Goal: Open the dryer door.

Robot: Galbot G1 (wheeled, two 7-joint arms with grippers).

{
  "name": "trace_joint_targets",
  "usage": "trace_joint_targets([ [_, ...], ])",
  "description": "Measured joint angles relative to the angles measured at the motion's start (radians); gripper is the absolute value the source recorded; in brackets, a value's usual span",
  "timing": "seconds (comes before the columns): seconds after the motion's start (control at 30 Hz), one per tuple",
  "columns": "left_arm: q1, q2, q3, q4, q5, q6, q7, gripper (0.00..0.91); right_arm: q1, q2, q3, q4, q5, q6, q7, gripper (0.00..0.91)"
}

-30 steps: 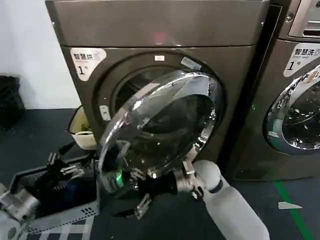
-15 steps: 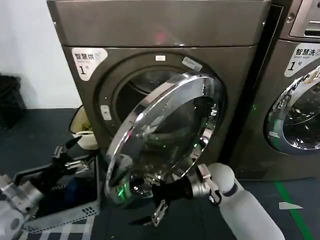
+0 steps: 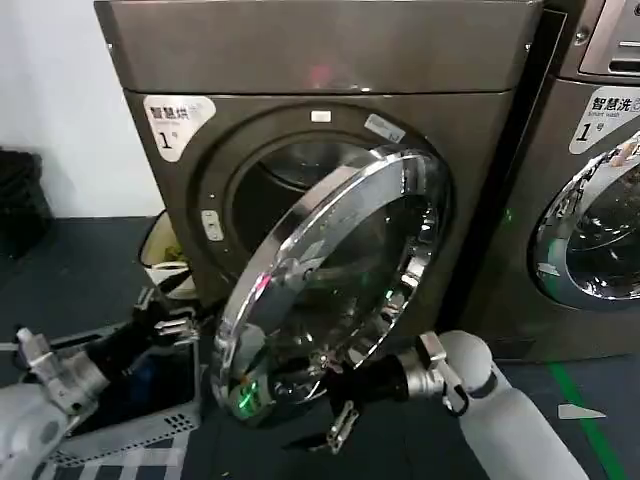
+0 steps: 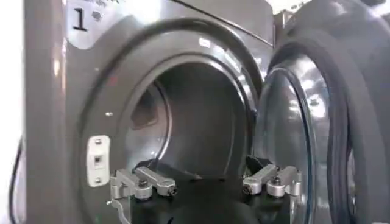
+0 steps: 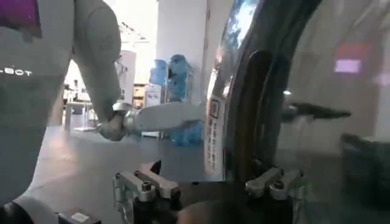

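Observation:
The dark bronze-grey dryer (image 3: 320, 60) with a "1" sticker stands in front of me. Its chrome-ringed dryer door (image 3: 330, 280) hangs partly open, hinged on the right, and the dark drum opening (image 3: 290, 185) shows behind it. My right gripper (image 3: 312, 402) is at the door's lower free edge. It is open, and the door rim (image 5: 244, 115) runs between its fingers (image 5: 146, 185). My left gripper (image 3: 168, 312) is open and holds nothing. It hovers low at the dryer's left front, facing the drum (image 4: 189, 115) and the door's inner face (image 4: 359, 97).
A lighter grey machine (image 3: 590, 200) with its own chrome door stands close on the right. On the floor at the left sit a dark basket (image 3: 130, 425) and a cream container (image 3: 160, 265). A green floor line (image 3: 580, 420) runs at the right.
The door has swung farther open, its free edge moving right and toward me with the right gripper. The left gripper has risen and moved right, toward the opening.

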Motion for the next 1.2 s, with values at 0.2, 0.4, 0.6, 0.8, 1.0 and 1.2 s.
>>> trace_joint_targets([
  [0.2,-0.037,0.018,0.062,0.000,0.004,0.007,0.012,0.907,-0.063,-0.014,0.075,-0.001,-0.002,0.021,-0.022,0.907],
  [0.4,-0.059,0.023,0.111,-0.001,0.013,0.007,0.023,0.907,-0.135,-0.020,0.165,0.016,0.007,0.033,-0.029,0.907],
  [0.6,-0.076,0.020,0.145,-0.004,0.019,0.010,0.031,0.907,-0.200,-0.020,0.262,0.025,0.019,0.042,-0.027,0.907],
  [0.8,-0.084,0.018,0.162,-0.009,0.019,0.013,0.034,0.907,-0.252,-0.004,0.364,0.024,0.023,0.053,-0.009,0.907],
  [1.0,-0.084,0.016,0.181,-0.020,0.031,0.016,0.050,0.907,-0.312,0.021,0.468,0.037,0.025,0.069,0.006,0.907],
  [1.2,-0.092,0.022,0.198,-0.031,0.029,0.023,0.063,0.907,-0.372,0.053,0.570,0.063,0.022,0.089,0.038,0.907],
])
